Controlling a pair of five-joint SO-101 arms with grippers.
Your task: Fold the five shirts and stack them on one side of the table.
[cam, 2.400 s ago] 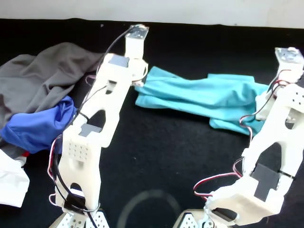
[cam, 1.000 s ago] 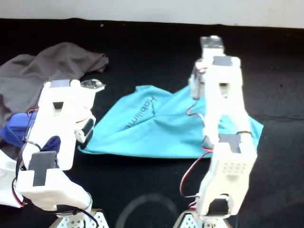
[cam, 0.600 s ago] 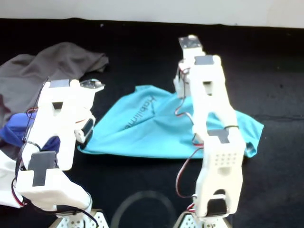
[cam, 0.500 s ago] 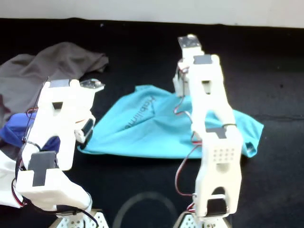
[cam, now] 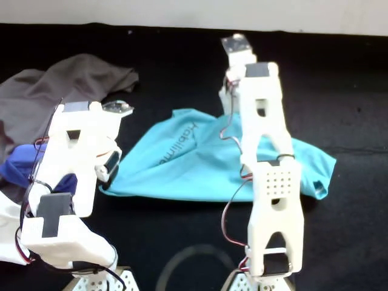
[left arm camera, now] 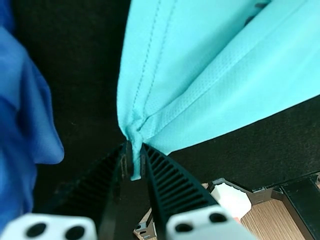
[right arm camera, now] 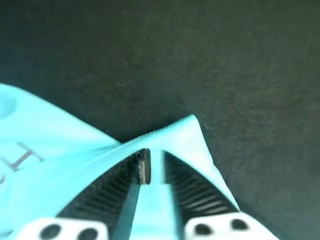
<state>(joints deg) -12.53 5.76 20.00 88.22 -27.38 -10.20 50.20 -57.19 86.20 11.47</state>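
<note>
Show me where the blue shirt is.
High view: the blue shirt lies at the table's left edge, between the grey shirt and a white one.

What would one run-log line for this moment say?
left gripper: shut on teal shirt corner | right gripper: closing on its far edge | grey shirt, blue shirt: heaped, unfolded

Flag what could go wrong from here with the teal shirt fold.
1. The left gripper pinches only a thin tip of the teal fabric shirt's corner, so a pull could slip it free.
2. The crumpled blue shirt lies right beside that gripper and may get snagged or dragged along.
3. The teal shirt is ridged and creased at the right gripper, so a fold may come out uneven.
</note>
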